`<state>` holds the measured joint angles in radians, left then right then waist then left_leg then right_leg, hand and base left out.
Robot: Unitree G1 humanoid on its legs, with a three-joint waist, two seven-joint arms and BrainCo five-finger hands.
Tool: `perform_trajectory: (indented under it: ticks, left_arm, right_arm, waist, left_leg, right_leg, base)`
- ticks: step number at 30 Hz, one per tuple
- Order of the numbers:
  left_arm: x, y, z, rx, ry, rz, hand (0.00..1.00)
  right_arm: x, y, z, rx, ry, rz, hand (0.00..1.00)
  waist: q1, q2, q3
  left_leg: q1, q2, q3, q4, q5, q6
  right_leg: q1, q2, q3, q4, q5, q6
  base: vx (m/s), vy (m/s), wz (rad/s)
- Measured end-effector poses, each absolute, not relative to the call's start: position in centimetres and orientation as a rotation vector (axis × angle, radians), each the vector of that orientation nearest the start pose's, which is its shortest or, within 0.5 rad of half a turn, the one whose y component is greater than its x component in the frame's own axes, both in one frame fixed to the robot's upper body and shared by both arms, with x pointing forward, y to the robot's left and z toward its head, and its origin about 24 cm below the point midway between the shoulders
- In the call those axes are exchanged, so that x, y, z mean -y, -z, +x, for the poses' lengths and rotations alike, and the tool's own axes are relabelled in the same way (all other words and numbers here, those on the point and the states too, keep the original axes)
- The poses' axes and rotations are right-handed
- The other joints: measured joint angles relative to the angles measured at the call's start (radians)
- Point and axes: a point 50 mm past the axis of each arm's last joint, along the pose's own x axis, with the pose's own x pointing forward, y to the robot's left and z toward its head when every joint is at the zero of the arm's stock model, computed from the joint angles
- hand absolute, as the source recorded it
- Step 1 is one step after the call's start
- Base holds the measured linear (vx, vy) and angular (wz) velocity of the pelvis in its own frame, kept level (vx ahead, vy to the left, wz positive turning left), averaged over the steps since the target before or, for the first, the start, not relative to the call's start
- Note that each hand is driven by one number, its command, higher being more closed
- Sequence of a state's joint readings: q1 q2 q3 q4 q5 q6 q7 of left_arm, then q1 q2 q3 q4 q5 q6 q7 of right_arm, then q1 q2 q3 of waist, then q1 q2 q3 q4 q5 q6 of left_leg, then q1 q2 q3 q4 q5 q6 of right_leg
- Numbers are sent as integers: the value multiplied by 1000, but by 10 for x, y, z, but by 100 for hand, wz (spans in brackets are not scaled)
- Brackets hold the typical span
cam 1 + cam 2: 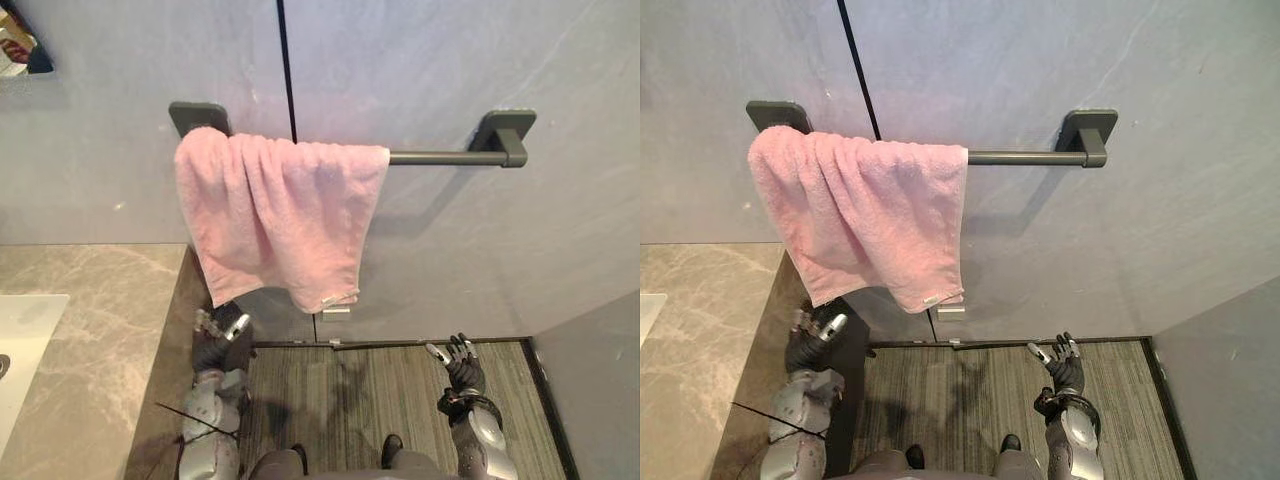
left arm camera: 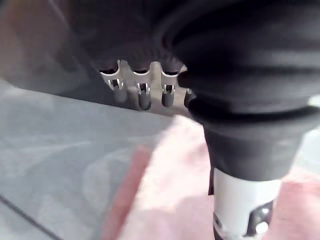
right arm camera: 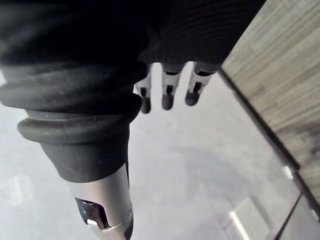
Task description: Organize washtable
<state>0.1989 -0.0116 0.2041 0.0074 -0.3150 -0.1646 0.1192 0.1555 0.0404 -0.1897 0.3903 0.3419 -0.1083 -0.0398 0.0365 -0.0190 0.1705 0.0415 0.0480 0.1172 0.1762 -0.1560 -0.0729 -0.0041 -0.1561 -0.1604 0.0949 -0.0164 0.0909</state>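
At my far left the marbled surface (image 1: 100, 300) runs along the wall, with the white sink (image 1: 25, 340) set into it at the edge. Just beside the surface's dark side panel, my left robot hand (image 1: 222, 338) is raised with its fingers (image 2: 143, 95) loosely extended and nothing in its grasp. It sits right under the lower edge of the pink towel (image 1: 275, 215), and I cannot tell whether the fingertips touch the cloth. In my left wrist view the pink fabric shows close beyond the hand.

The towel hangs draped over the dark towel bar (image 1: 440, 157) on the grey wall (image 1: 500, 60). It is bunched toward the bar's left bracket, and its hem slants down to a low corner on the right. The right stretch of the bar is bare.

Further right, well apart from the towel, my right robot hand (image 1: 462, 368) is held above the striped floor mat (image 1: 370, 390). Its fingers (image 3: 167, 97) are relaxed and spread, holding and touching nothing.
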Motion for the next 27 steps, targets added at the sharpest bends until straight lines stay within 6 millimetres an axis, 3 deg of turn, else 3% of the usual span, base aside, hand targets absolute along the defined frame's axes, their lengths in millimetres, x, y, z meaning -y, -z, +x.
perform_trajectory:
  ticks: [5,7,11,14,21,27]
  left_arm:
    - [-241,-72,198,271,-509,-186,0]
    - [-249,-99,190,400,-555,-133,0]
    - [-255,-130,184,556,-595,-49,0]
    - [-255,-139,184,602,-592,-37,0]
    - [-258,-147,188,623,-519,23,0]
    - [-256,-130,208,528,-415,9,0]
  right_arm:
    - [196,78,175,-435,381,372,0]
    - [197,80,170,-451,379,364,0]
    - [197,87,164,-487,371,350,0]
    - [196,89,163,-495,369,352,0]
    - [199,90,162,-507,361,314,0]
    - [203,94,159,-535,334,278,0]
  waist:
    - [-4,12,-7]
    - [-19,22,-14]
    - [-21,41,-31]
    - [-22,51,-39]
    - [-23,58,-62]
    - [-21,52,-82]
  left_leg:
    - [10,8,-6,-37,-1,0]
    - [30,17,-5,-57,-1,0]
    - [41,21,-3,-82,0,2]
    - [44,17,-1,-102,10,16]
    - [42,21,13,-114,19,12]
    - [36,19,33,-133,30,9]
  right_leg:
    - [4,16,6,-33,2,-2]
    - [17,28,13,-53,14,-8]
    - [21,36,32,-87,39,-7]
    - [21,41,39,-106,55,-6]
    - [27,50,57,-137,78,-10]
    - [15,55,78,-170,101,-12]
  base:
    - [-15,-31,-7]
    - [-35,-16,-10]
    - [-50,-12,-15]
    - [-77,-11,-7]
    - [-55,-17,-7]
    - [-9,-11,-10]
